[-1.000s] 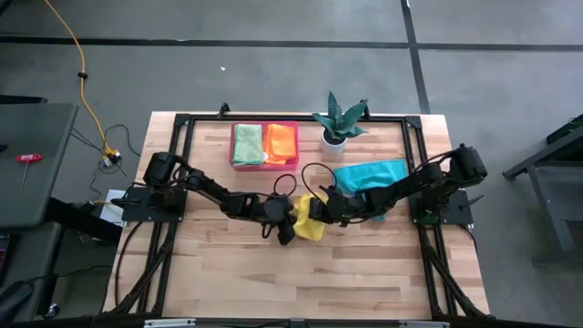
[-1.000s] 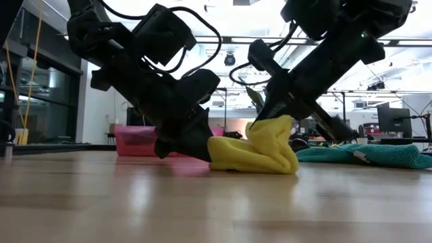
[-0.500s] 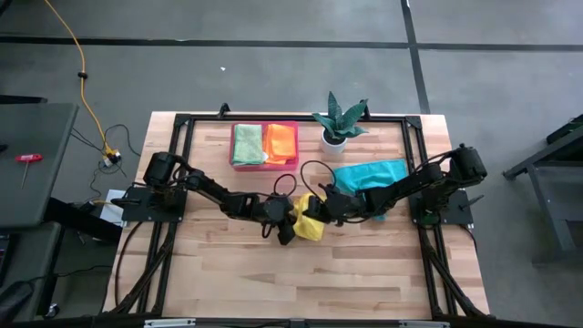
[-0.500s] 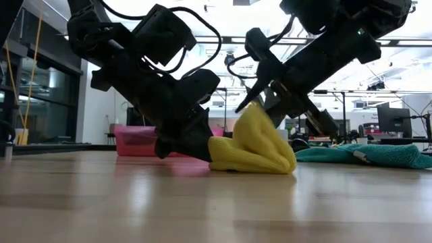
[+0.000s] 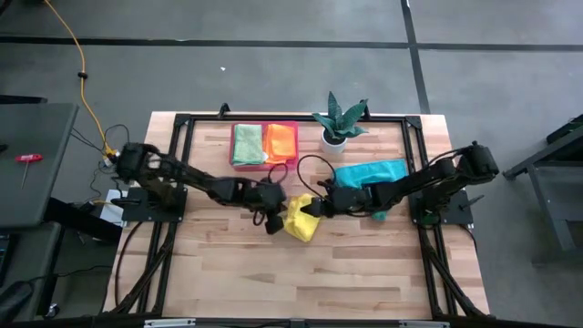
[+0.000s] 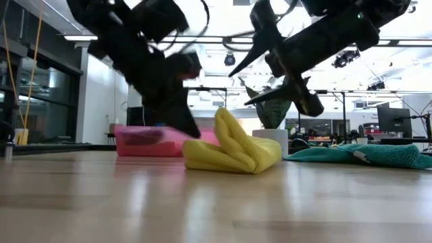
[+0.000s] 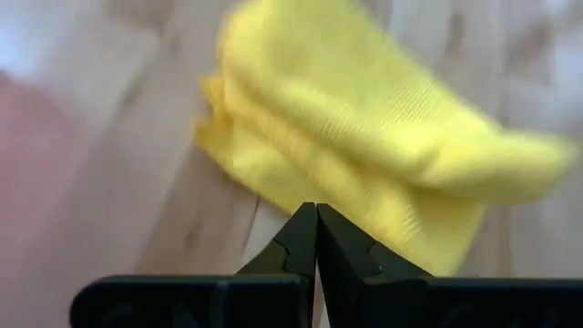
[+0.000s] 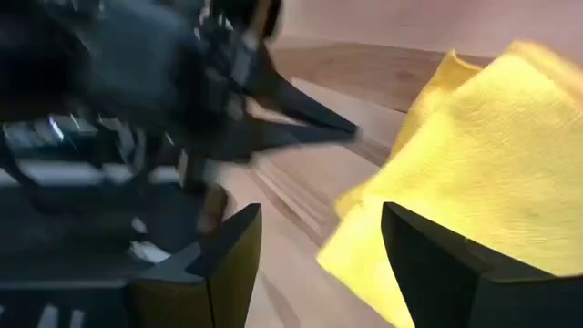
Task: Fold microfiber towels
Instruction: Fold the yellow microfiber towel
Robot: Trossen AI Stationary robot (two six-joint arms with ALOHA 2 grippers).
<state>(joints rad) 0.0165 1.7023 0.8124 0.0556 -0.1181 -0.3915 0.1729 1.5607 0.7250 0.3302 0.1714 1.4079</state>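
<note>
A yellow microfiber towel (image 5: pixel 301 223) lies loosely folded on the table's middle, one fold standing up as a peak (image 6: pixel 225 121). My left gripper (image 5: pixel 272 217) is shut just left of it, its tips (image 7: pixel 316 211) at the towel's near edge. My right gripper (image 6: pixel 237 89) hangs open above the towel's right side, with nothing between its fingers (image 8: pixel 314 246). A teal towel (image 5: pixel 369 173) lies spread under the right arm. A light green towel (image 5: pixel 246 143) and an orange towel (image 5: pixel 281 141) lie folded in the pink tray (image 5: pixel 264 165). My left gripper's shut tips stand at the yellow towel's edge (image 7: pixel 273 196); I cannot tell whether they touch it.
A potted plant (image 5: pixel 338 118) in a white pot stands at the far edge, right of the tray. A black frame (image 5: pixel 182 123) runs around the table. Bare wood lies in front of the yellow towel, toward the near edge (image 5: pixel 301 282).
My right gripper has opened, let go of the yellow towel's upper fold and risen. My left gripper has come up off the towel and drawn back toward the table's left and far edges. The released fold now stands up as a loose peak.
</note>
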